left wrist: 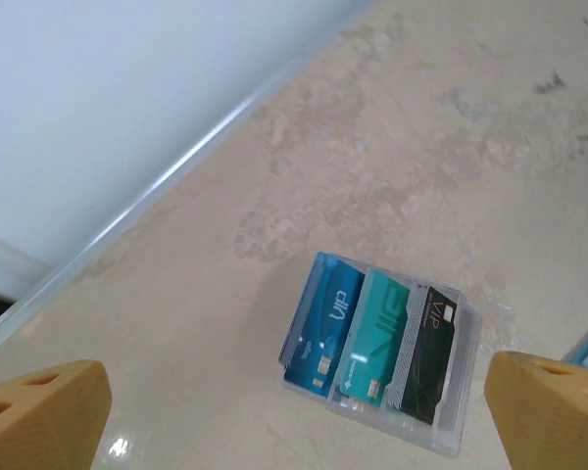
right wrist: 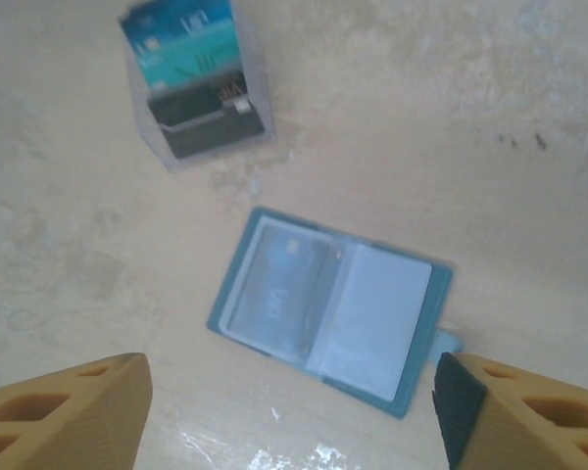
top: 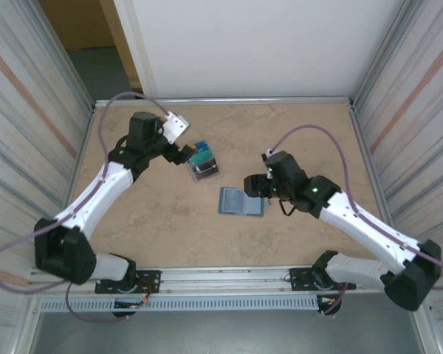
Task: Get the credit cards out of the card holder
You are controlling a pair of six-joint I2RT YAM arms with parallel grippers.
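L jaws: wide open, nothing in them. Both fingertips (left wrist: 44, 411) sit far apart at the bottom corners of the L wrist view, w/ tabletop & part of a clear tray btwn them. Ahead of these jaws, nearer the finger on the view's right side, the tray (left wrist: 467, 387) rests on the tabletop. Three cards sit side by side in it: blue card (left wrist: 323, 323), teal card (left wrist: 372, 338), black card (left wrist: 426, 352), each marked VIP. The L jaws touch neither tray nor cards.

R jaws: also spread wide & empty, fingertips (right wrist: 69, 411) apart at the bottom corners of the R wrist view. The holder (right wrist: 382, 313) lies ahead of them, btwn the two fingers, opened flat w/ pockets up & clear of both fingers. The pocket on the view's left side has a blue-grey card (right wrist: 277, 287) in it, behind a clear window. The other pocket looks pale; can't tell if a card is inside. A small tab sticks out of the holder's edge on the side of the dark-tipped finger. Further ahead of the R jaws, past the holder, is the tray.

From above: the holder is just beside the R jaws, the tray just beside the L jaws. Holder & tray are near each other but apart.
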